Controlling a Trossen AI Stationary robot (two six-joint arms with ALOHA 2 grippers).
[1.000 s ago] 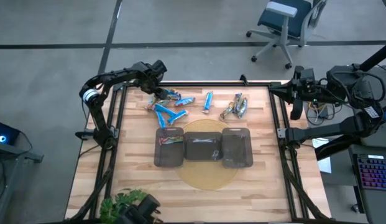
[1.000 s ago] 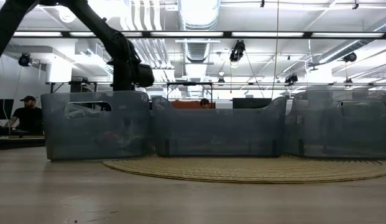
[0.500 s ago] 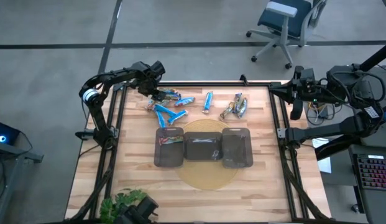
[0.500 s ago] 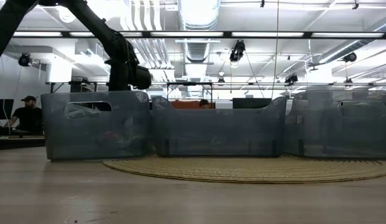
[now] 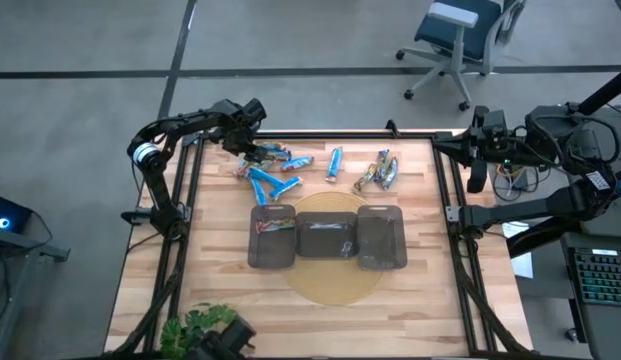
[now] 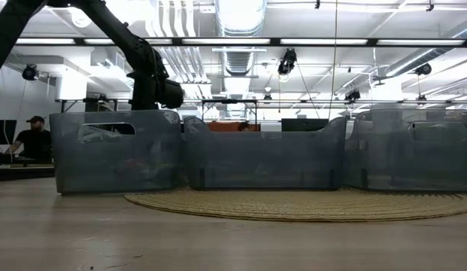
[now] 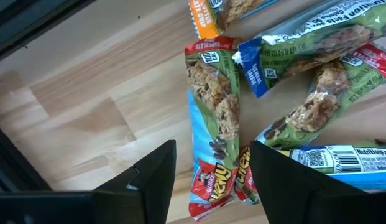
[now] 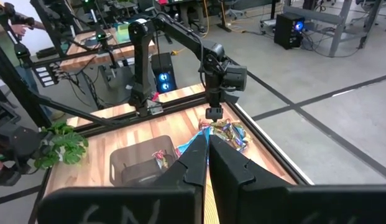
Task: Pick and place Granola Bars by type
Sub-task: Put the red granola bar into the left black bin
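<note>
Granola Bars (image 5: 290, 170) lay scattered across the far half of the worktop (image 5: 220, 290), none of them shifted over the last second. Nearest the camera, the three trays stood in a row on the round mat (image 5: 330, 285): the left tray (image 5: 273, 238) already held a few mixed-wrapper bars, the middle tray (image 5: 328, 236) held something dark I could not make out, and what the right tray (image 5: 381, 238) held could not be made out.

Beyond the trays, blue bars sat in a loose cluster, with a further group of brown and silver ones (image 5: 378, 172) well apart toward the right side. The left gripper (image 5: 249, 151) had held nearly steady over the pile's far-left end. In its wrist view the fingers (image 7: 156, 177) stood about half open and empty, straddling a red-and-green Chewy bar (image 7: 212, 124) lying flat on the wood.

That pause looked like lining up for the next pick, so sorting was still early, with most bars unplaced.

Farthest off, the right gripper (image 8: 206, 163) waited beyond the worktop's right edge, fingers pressed together on nothing.
</note>
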